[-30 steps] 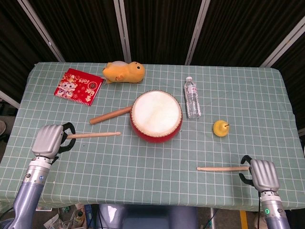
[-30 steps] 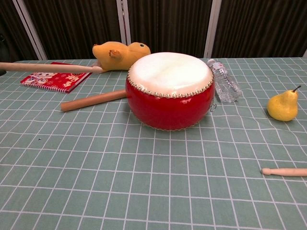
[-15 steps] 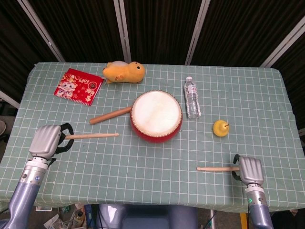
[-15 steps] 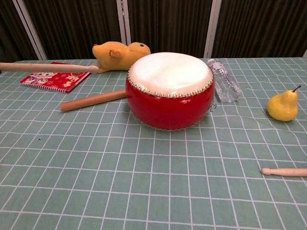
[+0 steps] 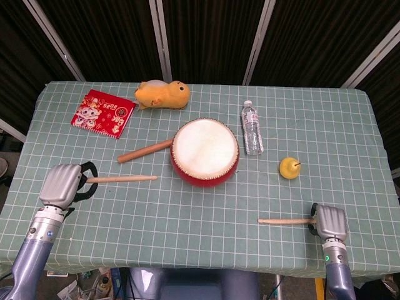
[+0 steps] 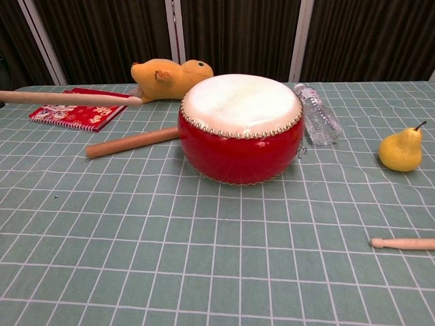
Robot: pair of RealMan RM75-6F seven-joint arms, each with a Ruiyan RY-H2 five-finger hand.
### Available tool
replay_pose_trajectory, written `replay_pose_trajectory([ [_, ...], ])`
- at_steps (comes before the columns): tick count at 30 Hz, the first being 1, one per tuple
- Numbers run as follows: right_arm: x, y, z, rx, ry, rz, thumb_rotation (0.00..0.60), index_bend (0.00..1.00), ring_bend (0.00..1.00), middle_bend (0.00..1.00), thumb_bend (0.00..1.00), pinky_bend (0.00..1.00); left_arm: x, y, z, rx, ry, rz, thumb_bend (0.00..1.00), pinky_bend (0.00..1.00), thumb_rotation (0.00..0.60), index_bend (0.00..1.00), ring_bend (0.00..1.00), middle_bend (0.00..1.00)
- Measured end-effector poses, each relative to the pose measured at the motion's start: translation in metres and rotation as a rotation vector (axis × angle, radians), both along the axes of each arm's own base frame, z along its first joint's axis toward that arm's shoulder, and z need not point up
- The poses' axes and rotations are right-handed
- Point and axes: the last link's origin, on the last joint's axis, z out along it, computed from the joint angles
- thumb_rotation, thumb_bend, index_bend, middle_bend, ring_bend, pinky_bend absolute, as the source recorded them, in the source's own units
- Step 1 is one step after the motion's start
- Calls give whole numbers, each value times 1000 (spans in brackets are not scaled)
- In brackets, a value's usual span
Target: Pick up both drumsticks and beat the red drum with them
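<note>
Centrally, on the green checked surface (image 5: 187,212), stands the red drum (image 5: 205,152), upright, pale skin facing up. Left robot hand (image 5: 62,184), near the left front corner, grips one drumstick (image 5: 122,179) by its butt, the shaft pointing right toward the drum and stopping short of it. Right robot hand (image 5: 330,221), near the right front corner, is closed around the end of the second drumstick (image 5: 284,220), whose tip points left along the front edge. Containers: one clear water bottle (image 5: 252,127), lying on its side just right of the drum, contents not discernible. Others: a thicker wooden stick (image 5: 144,150) lying at a slant, its right end against the drum's left side; yellow plush toy (image 5: 162,94) near the far edge; red booklet (image 5: 103,113) toward the far left corner; yellow pear (image 5: 289,167) right of the drum, well apart from it.
</note>
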Motion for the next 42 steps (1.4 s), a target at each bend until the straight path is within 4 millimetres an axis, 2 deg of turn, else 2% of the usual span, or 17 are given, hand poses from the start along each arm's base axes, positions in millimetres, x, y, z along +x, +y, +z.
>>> replay_pose_trajectory([
  [6,-8,0,-3,11,18,-31,600,518,1000,1000,353,1000,1,0,-1,-2,2,-1,528,1000,600,770,1000,1000],
  [9,-11,1,-4,18,21,-47,600,644,1000,1000,428,1000,1,0,-1,-3,3,1,528,1000,600,770,1000,1000],
  [11,-12,1,-5,22,22,-52,600,783,1000,1000,499,1000,0,0,-2,-4,4,3,528,1000,600,770,1000,1000],
  [13,-11,1,-5,22,16,-53,600,878,1000,1000,553,1000,0,0,-2,-6,5,4,529,1000,600,770,1000,1000],
  [19,-3,0,-2,17,-29,-51,600,955,1000,1000,663,1000,2,1,-2,-6,4,3,533,1000,600,772,1000,1000],
  [23,11,-1,5,4,-102,-46,600,994,1000,1000,755,1000,5,4,1,2,-1,-1,548,1000,600,777,1000,1000],
  [29,47,-5,37,-35,-246,-7,600,1000,1000,1000,803,1000,15,13,6,7,-7,-23,564,1000,600,790,1000,1000],
  [36,89,-11,103,-114,-371,50,600,1000,1000,1000,814,1000,34,33,12,10,-6,-64,573,1000,600,791,1000,1000],
  [39,103,-19,125,-152,-403,67,600,1000,1000,1000,817,1000,43,43,13,11,-5,-73,575,1000,600,792,1000,1000],
  [42,110,-28,136,-173,-426,65,600,1000,1000,1000,818,1000,51,55,15,9,-1,-85,577,1000,600,792,1000,1000],
])
